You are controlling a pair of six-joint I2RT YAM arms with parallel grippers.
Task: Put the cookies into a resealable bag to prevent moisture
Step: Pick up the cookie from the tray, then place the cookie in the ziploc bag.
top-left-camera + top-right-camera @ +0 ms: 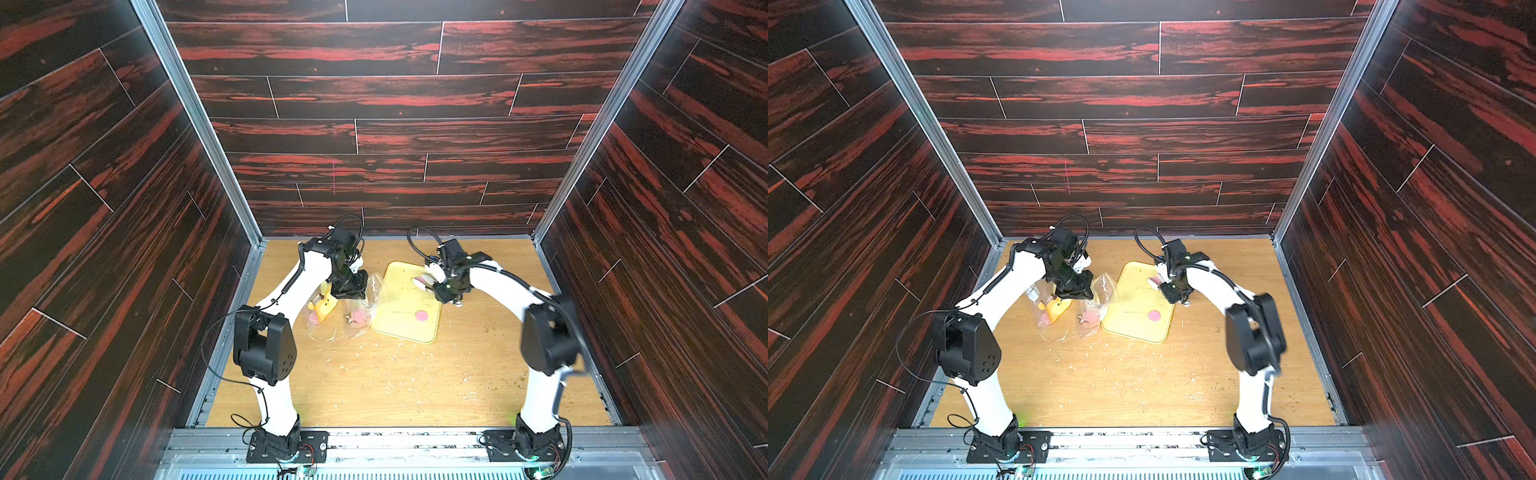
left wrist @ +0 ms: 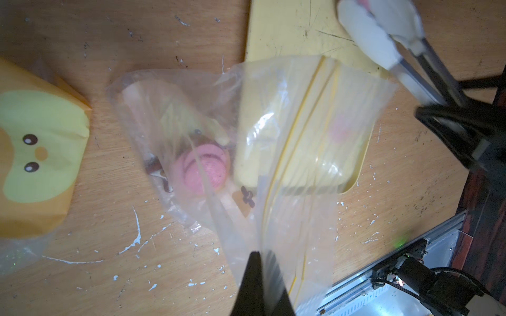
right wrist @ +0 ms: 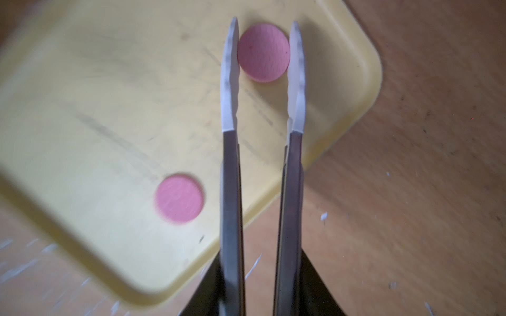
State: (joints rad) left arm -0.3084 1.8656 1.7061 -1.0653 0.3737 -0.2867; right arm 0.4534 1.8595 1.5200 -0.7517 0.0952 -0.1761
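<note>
Yellow tray (image 3: 109, 109): flat round pink cookies (image 3: 179, 198)

Robot test cell in a lab: a boxed-in bench rig.
Aluminium frame posts (image 1: 197, 120) carry dark red wood-grain panels (image 1: 395, 95) as walls on three sides. Two white arms, the left arm (image 1: 291, 286) and the right arm (image 1: 503, 282), are bolted to a metal rail (image 1: 407, 442) at the front edge, with loose cables and lit status LEDs. The wood counter (image 1: 395, 386) is scuffed and flecked white. The right claw (image 3: 260, 276) clamps kitchen tongs (image 3: 231, 177) over a scratched yellow tray (image 1: 399, 324).
</note>
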